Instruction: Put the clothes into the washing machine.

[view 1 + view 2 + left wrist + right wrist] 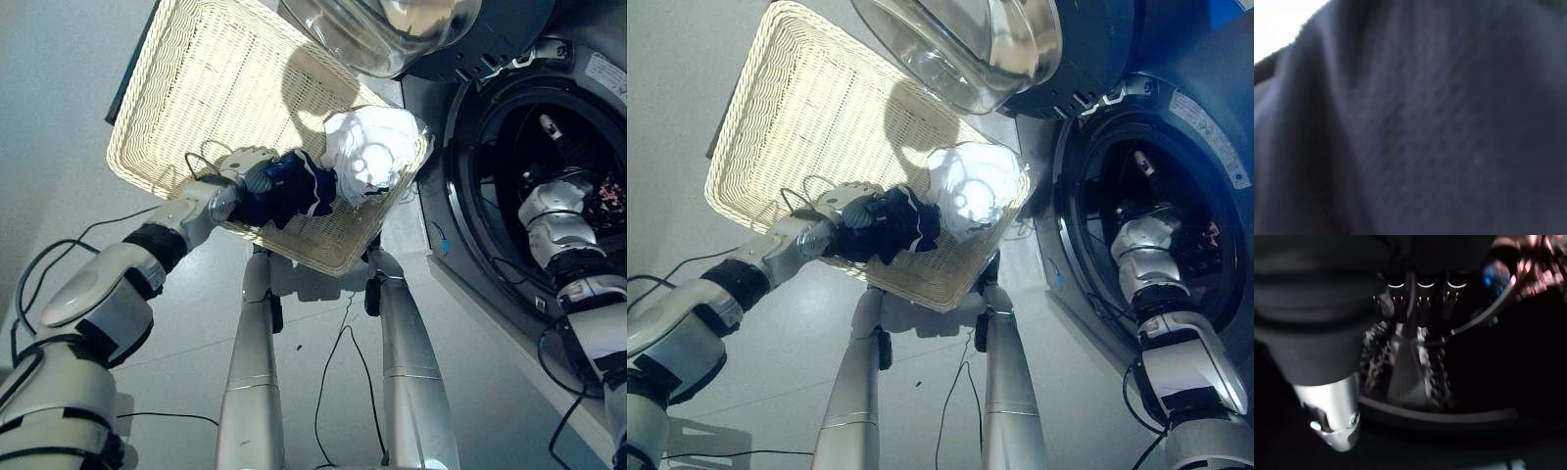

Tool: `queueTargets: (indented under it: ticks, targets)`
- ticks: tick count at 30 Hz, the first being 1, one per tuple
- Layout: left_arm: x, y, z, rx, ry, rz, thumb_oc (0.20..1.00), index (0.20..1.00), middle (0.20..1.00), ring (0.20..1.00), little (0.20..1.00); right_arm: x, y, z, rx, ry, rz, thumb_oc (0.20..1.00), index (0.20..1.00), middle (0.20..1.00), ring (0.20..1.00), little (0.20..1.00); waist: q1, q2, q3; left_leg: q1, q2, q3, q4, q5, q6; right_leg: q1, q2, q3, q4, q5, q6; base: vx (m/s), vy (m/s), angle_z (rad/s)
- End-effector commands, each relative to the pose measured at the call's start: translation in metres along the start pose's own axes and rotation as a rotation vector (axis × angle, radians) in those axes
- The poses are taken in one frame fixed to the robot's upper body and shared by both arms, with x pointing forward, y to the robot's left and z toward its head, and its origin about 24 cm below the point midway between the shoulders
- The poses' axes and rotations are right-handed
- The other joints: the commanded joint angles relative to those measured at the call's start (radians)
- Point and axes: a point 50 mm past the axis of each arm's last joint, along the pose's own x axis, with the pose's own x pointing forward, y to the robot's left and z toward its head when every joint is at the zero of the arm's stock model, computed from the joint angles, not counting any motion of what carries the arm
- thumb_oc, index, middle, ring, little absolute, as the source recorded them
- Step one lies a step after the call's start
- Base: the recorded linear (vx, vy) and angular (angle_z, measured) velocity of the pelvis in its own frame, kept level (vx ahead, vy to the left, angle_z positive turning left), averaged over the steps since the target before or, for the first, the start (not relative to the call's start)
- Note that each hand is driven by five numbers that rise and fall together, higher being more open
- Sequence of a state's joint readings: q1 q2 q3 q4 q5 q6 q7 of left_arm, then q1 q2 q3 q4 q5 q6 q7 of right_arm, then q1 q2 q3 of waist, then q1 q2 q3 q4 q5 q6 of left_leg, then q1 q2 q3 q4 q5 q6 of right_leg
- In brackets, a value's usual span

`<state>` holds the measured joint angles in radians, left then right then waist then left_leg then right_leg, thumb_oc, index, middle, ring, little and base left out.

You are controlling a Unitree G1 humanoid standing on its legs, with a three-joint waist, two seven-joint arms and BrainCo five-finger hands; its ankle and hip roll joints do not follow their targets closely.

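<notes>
Your left hand (245, 186) reached into the near corner of the wicker basket (186, 88), and its fingers were curled round a dark navy garment (289, 191) — the cloth bunched up over the hand and hid most of it. In the left wrist view the same navy fabric (1415, 127) lay right against the camera, with a fine knitted texture.

Just beside the navy garment, touching it, a white garment (372, 147) was crumpled in the same corner of the basket, against the rim on the side of the washing machine (1176, 127). The basket stood on the grey floor (59, 117), close to the machine.

The round door of the washing machine (970, 44) was swung open, its glass bowl hanging above the far edge of the basket. Your right arm went through the opening into the dark drum (578, 147). In the right wrist view your right hand (1420, 293) showed its fingers side by side, pointing down toward a patterned black-and-white cloth (1376, 357) on the drum bottom — the fingers were spread, not pinching this cloth.
</notes>
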<state>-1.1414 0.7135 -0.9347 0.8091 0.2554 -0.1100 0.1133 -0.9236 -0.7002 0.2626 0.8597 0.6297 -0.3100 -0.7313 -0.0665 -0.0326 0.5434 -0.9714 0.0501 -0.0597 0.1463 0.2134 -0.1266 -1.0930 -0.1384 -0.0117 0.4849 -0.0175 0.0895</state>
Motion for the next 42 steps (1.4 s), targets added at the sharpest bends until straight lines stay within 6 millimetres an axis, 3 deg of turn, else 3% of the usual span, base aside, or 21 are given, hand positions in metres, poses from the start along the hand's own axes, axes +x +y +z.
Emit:
queueTargets:
  ticks: [1, 9, 14, 16, 21, 24, 33, 42]
  targets:
    - [-0.003, -0.005, 0.002, -0.221, -0.013, 0.125, 0.200, 0.200, 0.200, 0.200, 0.200, -0.006, -0.005, 0.001, 0.037, -0.036, 0.001, 1.000, 1.000, 1.000, 1.000, 1.000, -0.015, 0.017, -0.023, -0.003, -0.053, 0.065, 0.113, -0.142, 0.030, 0.065, 0.076, -0.047, -0.260, 0.208, 0.062, 0.00, 0.000, 0.00]
    - [-0.013, 0.011, 0.012, -0.560, -0.139, 0.382, 0.200, 0.200, 0.200, 0.200, 0.200, -0.034, -0.002, -0.028, 0.094, 0.072, 0.057, 1.000, 1.000, 1.000, 1.000, 1.000, -0.010, 0.020, -0.023, -0.003, -0.054, 0.066, 0.107, -0.133, 0.028, 0.064, 0.077, -0.045, -0.251, 0.201, 0.055, 0.00, 0.000, 0.00]
    - [-0.020, 0.020, 0.018, -0.676, -0.215, 0.483, 0.200, 0.200, 0.200, 0.200, 0.200, -0.044, 0.002, -0.031, 0.102, 0.067, 0.119, 1.000, 1.000, 1.000, 1.000, 1.000, -0.006, 0.020, -0.023, -0.004, -0.056, 0.064, 0.106, -0.131, 0.029, 0.063, 0.077, -0.044, -0.248, 0.198, 0.053, 0.00, 0.000, 0.00]
    - [-0.029, 0.029, 0.027, -0.795, -0.314, 0.576, 0.200, 0.200, 0.200, 0.200, 0.200, -0.062, 0.013, -0.030, 0.155, 0.056, 0.238, 1.000, 1.000, 1.000, 1.000, 1.000, -0.004, 0.020, -0.023, -0.002, -0.058, 0.061, 0.103, -0.129, 0.030, 0.063, 0.078, -0.044, -0.244, 0.194, 0.051, 0.00, 0.000, 0.00]
    - [-0.038, 0.034, 0.039, -0.896, -0.413, 0.636, 0.200, 0.200, 0.200, 0.200, 0.200, -0.085, 0.027, -0.025, 0.212, 0.038, 0.399, 1.000, 1.000, 1.000, 1.000, 1.000, -0.004, 0.020, -0.023, -0.003, -0.061, 0.060, 0.103, -0.124, 0.032, 0.062, 0.080, -0.044, -0.237, 0.190, 0.048, 0.00, 0.000, 0.00]
    - [-0.046, 0.036, 0.051, -0.971, -0.499, 0.660, 0.200, 0.200, 0.200, 0.200, 0.200, -0.109, 0.039, -0.024, 0.272, 0.065, 0.579, 1.000, 1.000, 1.000, 1.000, 1.000, -0.007, 0.017, -0.023, -0.001, -0.062, 0.059, 0.101, -0.120, 0.034, 0.063, 0.081, -0.042, -0.233, 0.188, 0.046, 0.00, 0.000, 0.00]
    - [-0.069, 0.041, 0.076, -1.108, -0.712, 0.667, 0.200, 0.200, 0.200, 0.200, 0.200, -0.158, 0.059, -0.001, 0.440, 0.035, 0.963, 1.000, 1.000, 1.000, 1.000, 1.000, -0.004, 0.017, -0.023, 0.002, -0.063, 0.056, 0.095, -0.102, 0.039, 0.068, 0.081, -0.044, -0.225, 0.182, 0.041, 0.00, 0.000, 0.00]
    - [-0.082, 0.051, 0.095, -1.056, -0.851, 0.625, 0.200, 0.200, 0.200, 0.200, 0.200, -0.180, 0.070, 0.035, 0.601, -0.017, 1.259, 1.000, 1.000, 1.000, 1.000, 1.000, 0.005, 0.016, -0.023, 0.008, -0.066, 0.048, 0.090, -0.092, 0.042, 0.080, 0.080, -0.051, -0.230, 0.184, 0.039, 0.00, 0.000, 0.00]
